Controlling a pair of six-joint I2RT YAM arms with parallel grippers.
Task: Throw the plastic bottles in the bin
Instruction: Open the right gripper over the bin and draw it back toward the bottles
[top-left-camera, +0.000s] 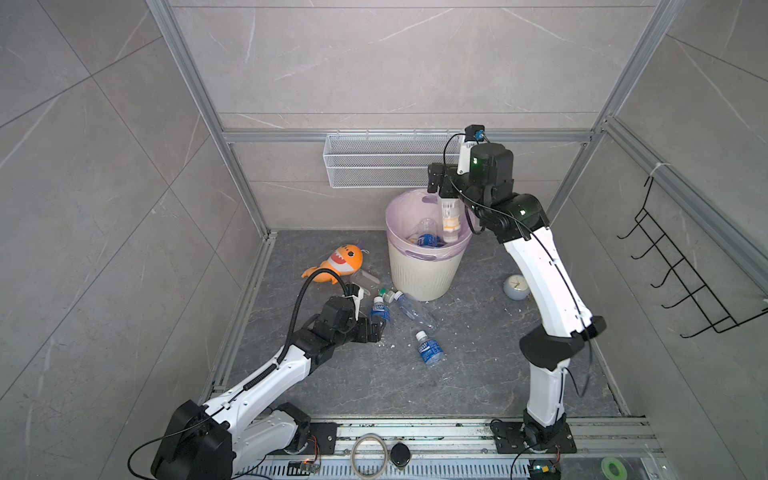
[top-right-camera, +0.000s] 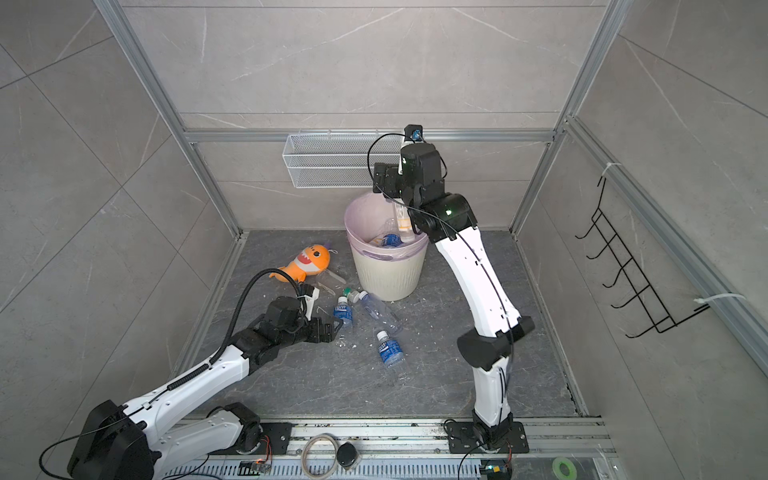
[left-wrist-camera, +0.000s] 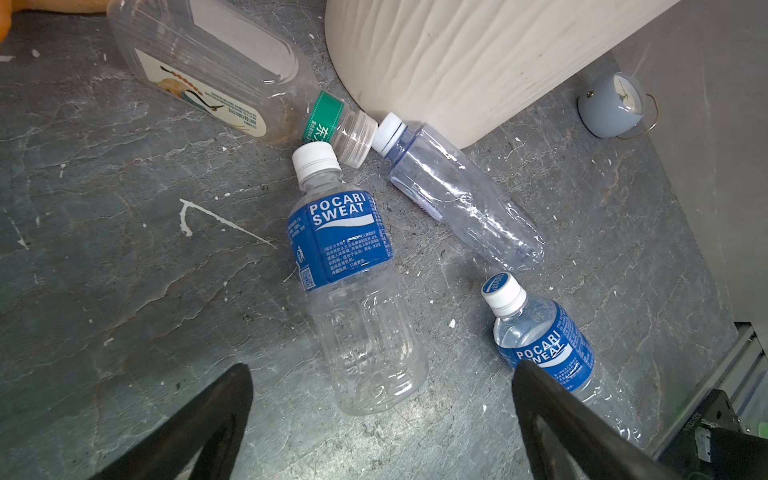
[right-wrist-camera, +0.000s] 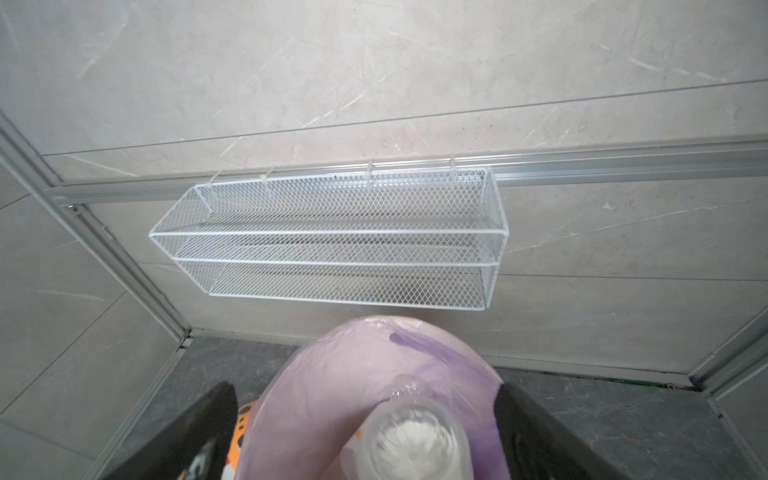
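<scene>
Dark stone floor (top-left-camera: 478, 374), tiled walls (top-left-camera: 374, 62). Nearest, the left tool (left-wrist-camera: 381, 365), fingers (left-wrist-camera: 216, 415) wide apart, hovers over four plastic bottles (left-wrist-camera: 345, 249) lying at the foot of the bin (top-left-camera: 419, 270). Beyond, the right tool (right-wrist-camera: 365, 385), also apart, hangs above the bin, an orange-labelled bottle (top-left-camera: 451, 220) upright at its mouth.

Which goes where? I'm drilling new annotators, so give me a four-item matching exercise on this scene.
1 orange shark plush toy
2 small round grey clock
3 white wire mesh basket
4 cream-white ribbed plastic bin

A hangs on back wall
B floor, left of bin
C lined with lilac bag
D floor, right of bin

Pairs: 1-B, 2-D, 3-A, 4-C
</scene>
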